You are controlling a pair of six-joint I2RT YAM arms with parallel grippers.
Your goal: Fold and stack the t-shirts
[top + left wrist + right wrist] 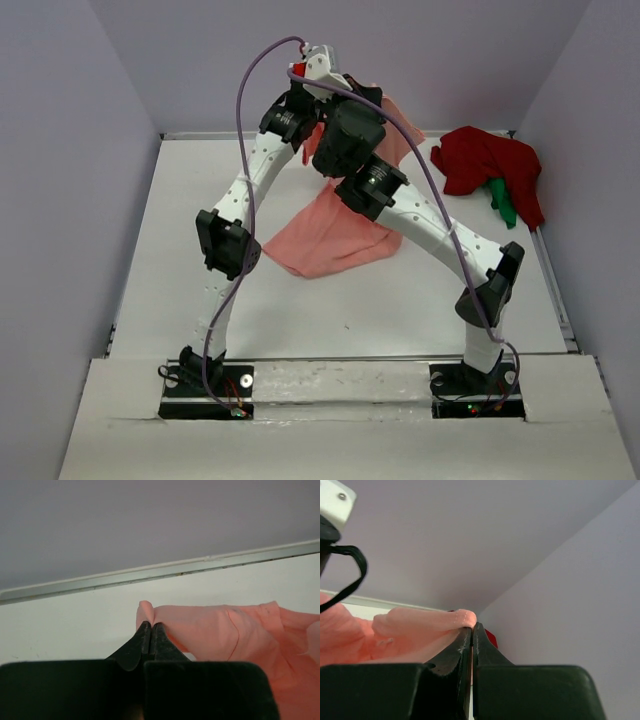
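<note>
Shirt heap (480,160) in far-right corner

White desk (330,320), viewed from above. Just off centre toward 12 o'clock, the lower part of a salmon-pink t-shirt (330,235) rests on the surface, with its upper part raised clear. At 2 o'clock lies a crumpled dark red t-shirt (480,160). A bright green t-shirt (503,200) shows at its 5 o'clock edge, touching it.

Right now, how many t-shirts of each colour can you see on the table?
Salmon-pink cloth t-shirt: 1
Dark red cloth t-shirt: 1
Bright green cloth t-shirt, only a bit showing under the red one: 1
Total: 3
</note>
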